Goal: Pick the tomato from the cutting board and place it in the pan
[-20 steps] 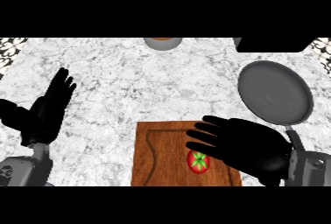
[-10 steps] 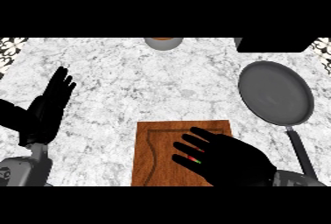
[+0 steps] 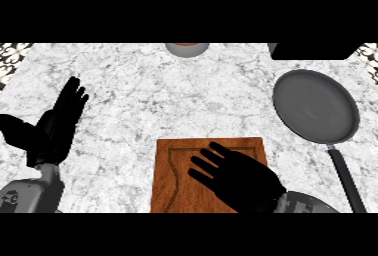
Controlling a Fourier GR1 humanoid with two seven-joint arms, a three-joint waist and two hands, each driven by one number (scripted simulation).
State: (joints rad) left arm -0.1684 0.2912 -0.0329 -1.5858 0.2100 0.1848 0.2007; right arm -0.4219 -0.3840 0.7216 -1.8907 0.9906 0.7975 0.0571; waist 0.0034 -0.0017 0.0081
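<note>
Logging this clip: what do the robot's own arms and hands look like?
The left forearm and right forearm are smooth grey shells. The left hand and right hand are plain black, with slim fingers and a thumb. No cables show.

- Brown wooden cutting board (image 3: 168,186) is lying flat, a groove running inside its edge.
- Round grey pan (image 3: 316,105) is sitting right of the cutting board, its black handle trailing toward the view's lower edge.

Looking bright and even all over the counter (image 3: 148,100), just picking up a soft pale sheen inside the pan (image 3: 316,107).
</note>
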